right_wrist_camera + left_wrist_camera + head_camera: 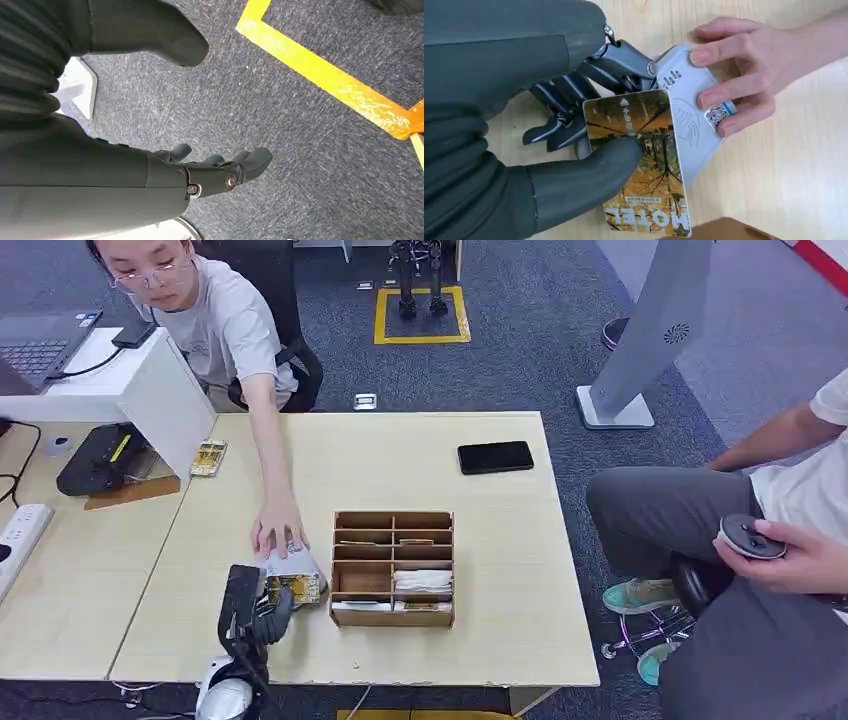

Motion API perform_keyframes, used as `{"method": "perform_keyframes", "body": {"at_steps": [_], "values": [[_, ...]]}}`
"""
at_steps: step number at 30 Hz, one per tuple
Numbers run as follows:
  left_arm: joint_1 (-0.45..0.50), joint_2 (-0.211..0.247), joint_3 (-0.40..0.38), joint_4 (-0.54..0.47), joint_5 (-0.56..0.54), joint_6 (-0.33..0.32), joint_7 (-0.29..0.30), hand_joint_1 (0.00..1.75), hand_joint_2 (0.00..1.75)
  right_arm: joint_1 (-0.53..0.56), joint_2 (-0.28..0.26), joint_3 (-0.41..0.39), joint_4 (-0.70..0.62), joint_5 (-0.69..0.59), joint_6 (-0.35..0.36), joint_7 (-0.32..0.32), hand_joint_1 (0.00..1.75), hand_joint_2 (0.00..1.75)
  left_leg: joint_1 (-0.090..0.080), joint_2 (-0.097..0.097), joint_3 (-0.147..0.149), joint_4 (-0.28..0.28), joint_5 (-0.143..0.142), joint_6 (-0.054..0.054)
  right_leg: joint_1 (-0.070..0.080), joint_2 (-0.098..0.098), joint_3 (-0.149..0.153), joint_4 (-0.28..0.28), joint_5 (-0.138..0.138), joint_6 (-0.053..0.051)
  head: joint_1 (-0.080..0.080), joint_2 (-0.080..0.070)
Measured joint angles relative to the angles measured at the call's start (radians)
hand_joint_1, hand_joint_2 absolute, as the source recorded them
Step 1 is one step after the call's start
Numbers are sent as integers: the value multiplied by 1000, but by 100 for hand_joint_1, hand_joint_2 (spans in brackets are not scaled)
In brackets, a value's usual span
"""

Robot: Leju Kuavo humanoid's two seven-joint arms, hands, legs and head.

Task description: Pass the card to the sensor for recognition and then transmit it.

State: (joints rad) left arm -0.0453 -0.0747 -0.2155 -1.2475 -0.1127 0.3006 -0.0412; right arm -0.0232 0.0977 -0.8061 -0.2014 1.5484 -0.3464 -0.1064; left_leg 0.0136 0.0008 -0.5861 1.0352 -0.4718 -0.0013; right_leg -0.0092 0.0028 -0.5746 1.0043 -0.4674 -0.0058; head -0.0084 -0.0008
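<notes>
My left hand (pixel 574 150) holds the card (pixel 639 160), thumb pressed on its printed face and fingers (pixel 554 125) curled behind it. The card lies over the near part of the grey sensor (pixel 689 115), overlapping it; I can't tell if they actually touch. A person's hand (pixel 744 70) steadies the sensor from the far side, opposite my fingers. In the head view my left hand (pixel 255 615) sits at the near edge of the counter (pixel 500 570), with the card (pixel 295 587) and sensor (pixel 292 562) just beyond it and the wooden organizer box (pixel 393 568) just beside it on the right.

My right hand (pixel 215 172) hangs over the carpeted floor (pixel 300 150), fingers loosely curled in, holding nothing.

Progress, as I judge it: pickup done, card presented at the sensor, so the recognition step is under way. No sign here that the read has registered. Still left: passing the card on, probably to the person across the counter or into the box.
</notes>
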Motion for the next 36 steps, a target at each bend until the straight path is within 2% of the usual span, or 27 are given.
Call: {"method": "perform_keyframes", "body": {"at_steps": [6,12,16,25,32,36], "values": [[-34,54,28,-93,122,-12,-2,175,175,1,0,0,0,0,-9,-6,0,175,0,0,0,0,1,-1,0,0,0,0,0,0,0,0],[-86,108,58,-149,134,-13,-1,175,175,1,0,0,0,0,-8,-9,0,175,0,0,0,0,1,-1,0,0,0,0,0,0,0,0],[-97,122,62,-167,133,-14,0,175,175,1,0,0,0,0,-7,-9,0,175,0,0,0,0,1,-1,0,0,0,0,0,0,0,0],[-105,127,62,-170,75,23,3,175,175,0,0,6,0,0,2,-6,0,175,0,0,0,0,0,-1,0,0,-1,0,0,0,0,0],[-119,117,59,-131,-99,94,7,175,175,-3,1,10,0,0,7,2,0,175,0,0,0,0,0,-1,0,1,-1,0,0,0,0,0],[-119,107,59,-107,-117,97,7,175,175,-5,3,11,0,0,7,2,0,175,0,0,-1,0,0,-1,0,1,-1,0,0,0,0,0]]}}
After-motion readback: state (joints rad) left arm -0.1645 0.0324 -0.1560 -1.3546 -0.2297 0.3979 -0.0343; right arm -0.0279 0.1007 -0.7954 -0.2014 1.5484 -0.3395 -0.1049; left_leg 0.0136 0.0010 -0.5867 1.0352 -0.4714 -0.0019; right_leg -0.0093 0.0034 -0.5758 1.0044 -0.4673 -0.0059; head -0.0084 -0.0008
